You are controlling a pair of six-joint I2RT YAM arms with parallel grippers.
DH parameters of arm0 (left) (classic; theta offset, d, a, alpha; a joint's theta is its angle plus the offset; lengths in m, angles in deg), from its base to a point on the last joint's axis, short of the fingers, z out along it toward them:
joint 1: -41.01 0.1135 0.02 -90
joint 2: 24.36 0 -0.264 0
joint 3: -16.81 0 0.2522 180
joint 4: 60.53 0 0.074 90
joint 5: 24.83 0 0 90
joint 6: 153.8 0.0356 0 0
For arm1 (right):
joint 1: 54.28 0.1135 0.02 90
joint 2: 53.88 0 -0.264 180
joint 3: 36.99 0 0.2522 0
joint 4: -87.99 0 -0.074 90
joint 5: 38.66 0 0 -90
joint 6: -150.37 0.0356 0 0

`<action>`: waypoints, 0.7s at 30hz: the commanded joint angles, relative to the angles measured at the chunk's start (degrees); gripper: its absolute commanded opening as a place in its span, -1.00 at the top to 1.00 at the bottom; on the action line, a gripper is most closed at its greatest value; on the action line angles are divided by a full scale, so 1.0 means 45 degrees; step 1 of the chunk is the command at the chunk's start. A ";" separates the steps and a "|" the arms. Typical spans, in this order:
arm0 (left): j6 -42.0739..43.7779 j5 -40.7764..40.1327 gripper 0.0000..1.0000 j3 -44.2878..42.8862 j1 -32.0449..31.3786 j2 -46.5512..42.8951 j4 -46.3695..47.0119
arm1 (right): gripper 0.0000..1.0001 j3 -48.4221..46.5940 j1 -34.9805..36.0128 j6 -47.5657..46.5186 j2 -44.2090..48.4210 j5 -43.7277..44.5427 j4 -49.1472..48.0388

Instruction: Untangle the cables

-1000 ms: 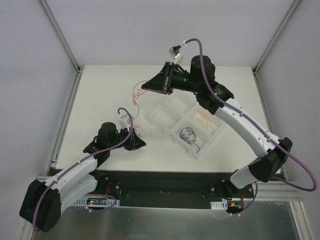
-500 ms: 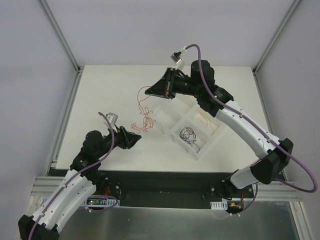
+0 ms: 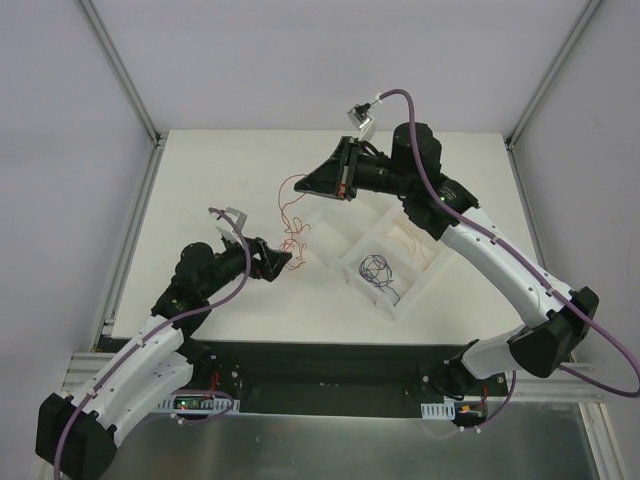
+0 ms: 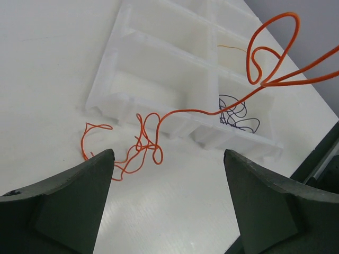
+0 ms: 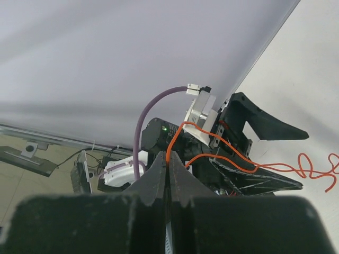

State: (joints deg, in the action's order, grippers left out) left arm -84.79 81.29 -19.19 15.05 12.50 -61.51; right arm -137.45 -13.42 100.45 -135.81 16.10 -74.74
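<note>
White desk (image 3: 200,200): my right gripper (image 3: 306,186) pinches the red cable (image 4: 180,112) aloft, its tail hanging tangled above the desk beside the tray (image 4: 159,45) (blue cable (image 4: 237,112) inside); my left gripper (image 4: 168,156) gapes wide, empty.

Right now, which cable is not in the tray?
The red cable: pinched in the right hand, it hangs above the table beside the tray. The dark blue cable and the tan cable lie in tray compartments.

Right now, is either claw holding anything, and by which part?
Right claw pinches the red cable at its top, the rest trailing down. Left claw: open, empty.
</note>
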 commanded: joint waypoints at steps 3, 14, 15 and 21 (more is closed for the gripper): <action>0.1013 0.0263 -0.69 -0.0329 -0.0189 0.1530 0.3313 | 0.99 -0.0656 0.0119 0.0489 0.0316 -0.0449 -0.1131; -0.1172 -0.2758 0.24 -0.0491 -0.0189 0.4445 0.2334 | 0.99 -0.1807 0.0606 0.0412 0.0258 -0.0254 -0.1015; -0.1523 -0.3206 0.33 -0.0217 -0.0189 0.4561 0.2627 | 0.99 -0.2041 0.0704 0.0198 0.0238 -0.0138 -0.0840; -0.2970 -0.4711 0.57 0.0390 -0.0170 0.4817 0.0545 | 0.99 -0.3837 0.0881 -0.0955 0.0218 0.0253 0.0742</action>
State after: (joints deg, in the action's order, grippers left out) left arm -92.24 67.91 -18.91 14.68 33.89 -52.77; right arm -148.18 -9.71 99.59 -135.96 16.23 -72.69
